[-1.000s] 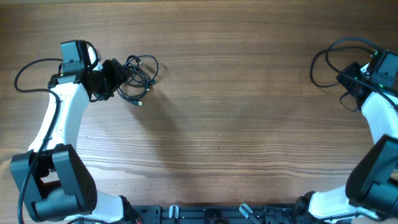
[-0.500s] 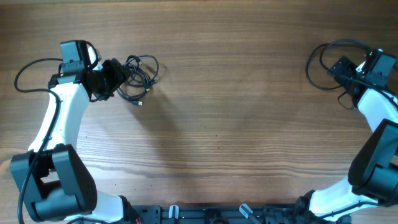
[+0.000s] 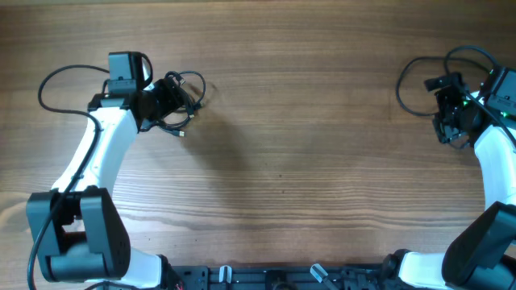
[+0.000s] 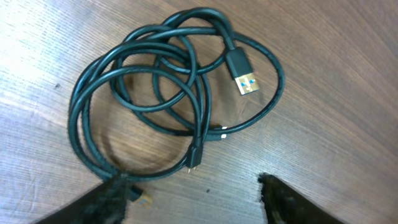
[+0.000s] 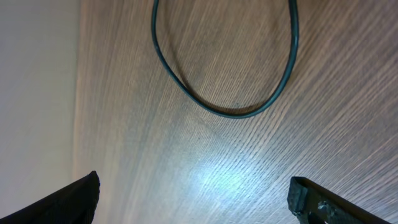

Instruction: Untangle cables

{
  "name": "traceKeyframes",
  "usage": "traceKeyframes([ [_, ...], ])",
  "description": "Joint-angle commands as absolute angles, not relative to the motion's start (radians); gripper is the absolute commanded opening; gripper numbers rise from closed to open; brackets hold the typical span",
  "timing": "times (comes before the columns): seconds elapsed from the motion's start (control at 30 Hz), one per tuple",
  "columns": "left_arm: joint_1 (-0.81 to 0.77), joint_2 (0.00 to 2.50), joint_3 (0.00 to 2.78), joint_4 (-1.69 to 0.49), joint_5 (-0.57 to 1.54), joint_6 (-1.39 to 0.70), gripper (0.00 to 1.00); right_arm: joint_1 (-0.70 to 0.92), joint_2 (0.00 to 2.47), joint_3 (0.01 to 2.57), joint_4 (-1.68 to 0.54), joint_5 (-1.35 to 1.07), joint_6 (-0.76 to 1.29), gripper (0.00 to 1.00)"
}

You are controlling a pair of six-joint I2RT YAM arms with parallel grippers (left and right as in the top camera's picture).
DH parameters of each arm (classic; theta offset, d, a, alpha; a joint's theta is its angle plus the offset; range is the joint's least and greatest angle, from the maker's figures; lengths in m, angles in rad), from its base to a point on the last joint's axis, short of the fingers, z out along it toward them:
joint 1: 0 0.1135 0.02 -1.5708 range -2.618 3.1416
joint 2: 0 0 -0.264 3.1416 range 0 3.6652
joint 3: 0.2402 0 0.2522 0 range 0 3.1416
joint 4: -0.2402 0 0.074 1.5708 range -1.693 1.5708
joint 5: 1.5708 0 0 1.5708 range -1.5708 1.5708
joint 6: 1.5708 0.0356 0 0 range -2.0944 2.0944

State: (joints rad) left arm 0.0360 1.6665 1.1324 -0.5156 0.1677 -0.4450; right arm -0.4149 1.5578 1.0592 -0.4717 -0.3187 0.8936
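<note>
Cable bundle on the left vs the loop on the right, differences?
The coiled black cable bundle is several overlapping loops; the single black cable loop is one open curve. The bundle shows a USB plug; the loop shows none in its wrist view. Both thin, black, on the wooden table.

The left hand is above the knotted cables, right hand well apart.
</note>
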Motion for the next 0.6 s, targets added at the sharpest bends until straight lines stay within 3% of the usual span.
traceKeyframes([
  [0.0, -0.009, 1.709, 1.106, -0.467, 0.094, -0.434, 0.61, -0.413, 1.556, 1.063, -0.472, -0.334, 1.063, 1.00],
  [0.2, -0.065, 1.856, 1.101, -0.356, 0.054, -0.434, 0.59, -0.413, 1.556, 1.063, -0.472, -0.334, 1.288, 1.00],
  [0.33, -0.126, 1.903, 1.101, -0.351, 0.066, -0.433, 0.18, -0.413, 1.556, 1.063, -0.472, -0.334, 1.447, 1.00],
  [0.43, -0.183, 1.901, 1.102, -0.391, 0.159, -0.423, 0.06, -0.413, 1.556, 1.063, -0.472, -0.334, 1.507, 1.00],
  [0.57, -0.272, 1.865, 1.102, -0.591, 0.217, -0.427, 0.04, -0.413, 1.556, 1.063, -0.472, -0.334, 1.529, 1.00],
])
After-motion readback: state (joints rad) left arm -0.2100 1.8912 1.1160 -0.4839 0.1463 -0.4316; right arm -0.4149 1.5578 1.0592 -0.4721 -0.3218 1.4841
